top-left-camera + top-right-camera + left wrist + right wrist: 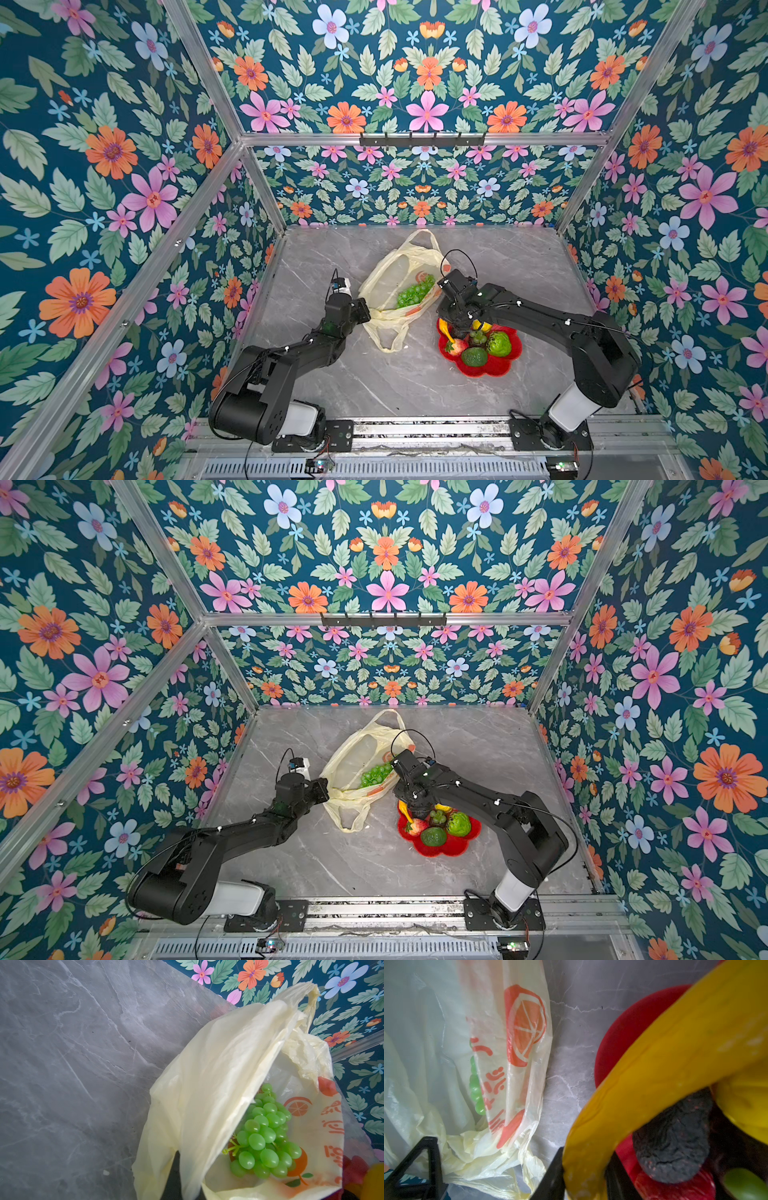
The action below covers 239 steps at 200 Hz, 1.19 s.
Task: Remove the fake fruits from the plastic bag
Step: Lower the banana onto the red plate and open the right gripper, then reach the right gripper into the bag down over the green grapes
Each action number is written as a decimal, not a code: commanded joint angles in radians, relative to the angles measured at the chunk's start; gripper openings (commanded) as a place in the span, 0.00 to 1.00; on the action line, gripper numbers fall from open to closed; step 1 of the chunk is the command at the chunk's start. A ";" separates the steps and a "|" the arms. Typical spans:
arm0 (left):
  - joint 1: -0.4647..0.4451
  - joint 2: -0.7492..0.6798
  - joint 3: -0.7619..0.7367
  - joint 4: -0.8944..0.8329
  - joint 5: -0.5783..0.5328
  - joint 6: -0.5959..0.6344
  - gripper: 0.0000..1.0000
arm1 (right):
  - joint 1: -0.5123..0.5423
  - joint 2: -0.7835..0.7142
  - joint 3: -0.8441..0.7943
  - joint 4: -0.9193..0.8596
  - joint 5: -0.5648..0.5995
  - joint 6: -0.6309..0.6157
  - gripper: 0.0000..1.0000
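The left wrist view looks right into the plastic bag. One green grape bunch lies inside it, at the lower right of that frame. Only the right wrist view shows a dark wrinkly fruit beside the banana.

Both top views show one bag in the middle of the table and one red plate to its lower right. On the plate are one strawberry, one bumpy green fruit and one dark green fruit.

The left pincer is squeezed tight on the bag's rim. The right pincer is a little way open over the plate, with the banana between its fingers.

The table is grey marble. Flowery walls stand all round.
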 commanded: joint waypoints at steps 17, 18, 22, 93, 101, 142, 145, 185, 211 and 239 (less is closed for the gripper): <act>-0.001 -0.005 0.002 0.013 0.001 0.003 0.00 | -0.004 0.016 -0.011 -0.009 -0.005 0.032 0.32; 0.000 -0.005 0.002 0.013 0.001 0.003 0.00 | -0.003 0.017 -0.010 -0.008 -0.004 0.032 0.32; -0.001 -0.006 0.003 0.013 0.001 0.003 0.00 | -0.005 0.018 -0.011 -0.010 -0.003 0.033 0.32; 0.000 0.004 0.009 0.012 -0.001 0.004 0.00 | -0.004 0.012 -0.031 -0.023 0.009 0.051 0.41; 0.000 0.005 0.009 0.013 -0.001 0.003 0.00 | -0.004 0.014 -0.024 -0.025 0.008 0.045 0.44; 0.000 0.006 0.009 0.013 -0.001 0.004 0.00 | -0.005 0.019 -0.010 -0.027 0.002 0.032 0.49; -0.001 0.008 0.009 0.013 -0.001 0.004 0.00 | -0.004 0.019 -0.010 -0.027 0.002 0.031 0.50; -0.001 0.009 0.012 0.015 0.004 0.007 0.00 | -0.003 -0.011 -0.014 -0.033 0.035 0.012 0.50; -0.001 0.012 0.019 0.009 0.013 0.017 0.00 | 0.004 -0.061 0.007 -0.084 0.095 -0.022 0.52; -0.035 0.017 0.049 -0.047 -0.007 0.051 0.00 | 0.049 -0.118 0.034 -0.040 0.164 -0.123 0.52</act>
